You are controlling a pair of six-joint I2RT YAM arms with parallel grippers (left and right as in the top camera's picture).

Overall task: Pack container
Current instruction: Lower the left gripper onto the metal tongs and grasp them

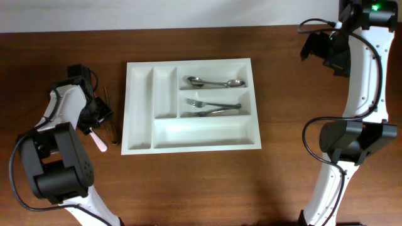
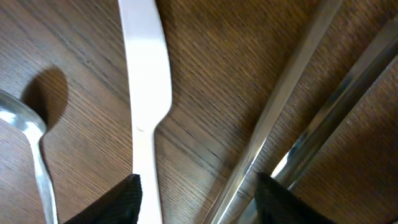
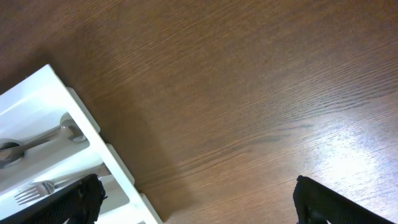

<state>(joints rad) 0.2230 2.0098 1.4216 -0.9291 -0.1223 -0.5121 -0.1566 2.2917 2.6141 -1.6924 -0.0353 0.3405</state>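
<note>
Container (image 1: 201, 133): white five-compartment tray, lying flat at the middle of the brown wooden surface (image 1: 282, 188), between the two arms. Of its three long horizontal compartments, the uppermost holds two metal spoons (image 1: 213, 82) and the middle one holds two metal forks (image 1: 210, 108), all lying lengthwise.

Left gripper (image 2: 198, 202): positioned low over loose cutlery on the surface, just left of the container. Jaws stand apart, released, clamped on nothing. A white plastic knife (image 2: 146, 93) runs along the inner edge of one finger (image 2: 112, 202); a thin metal handle (image 2: 280, 118) passes just inside the other finger. A second metal handle (image 2: 348, 93) lies beside the first, and a loose spoon (image 2: 25, 124) lies outside the jaws on the far side of the knife.

Right gripper (image 3: 196, 196): jaws fully spread, grasping nothing, over bare wood to the right of the container. One corner of the container shows in its wrist view.
</note>
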